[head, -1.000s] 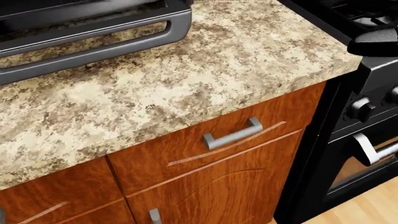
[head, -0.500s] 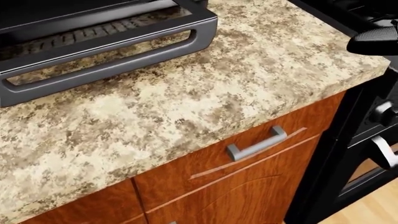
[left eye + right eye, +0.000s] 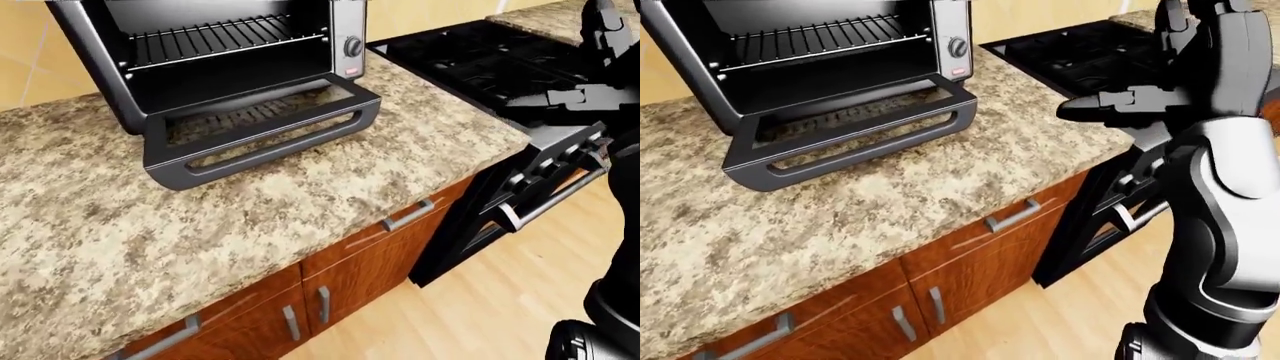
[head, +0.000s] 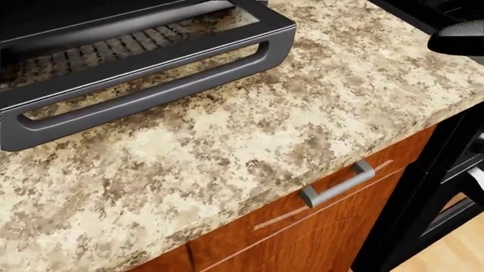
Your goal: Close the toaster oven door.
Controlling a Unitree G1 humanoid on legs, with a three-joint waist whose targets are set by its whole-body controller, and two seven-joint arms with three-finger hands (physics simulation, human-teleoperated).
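— Shifted view since a second back: in the head view the door (image 4: 143, 73) and drawer pull (image 4: 338, 182) have slid right and the door sits lower and fills more of the frame, so the camera moved, not the things

— Where does the oven (image 3: 215, 56) stand?

— On the counter (image 3: 300, 202), toward the upper left in both eye views. Door is dropped flat, its handle (image 3: 275, 142) lying just over the stone, rack (image 3: 215, 34) exposed. Not closed

— Hands?

— Right hand (image 3: 1130, 101) hangs over the stove (image 3: 470, 60), well apart from the door, holding nothing. Fingers look loosely extended, though I cannot tell exactly how wide. Left hand is out of view

— Risks?

— My judgement: the hand has to cross left and get under the handle. Come in too high and it presses the door down instead of lifting. Push from the right corner only and the oven may skid along the counter. A fast swing could slam the door or bounce it back open
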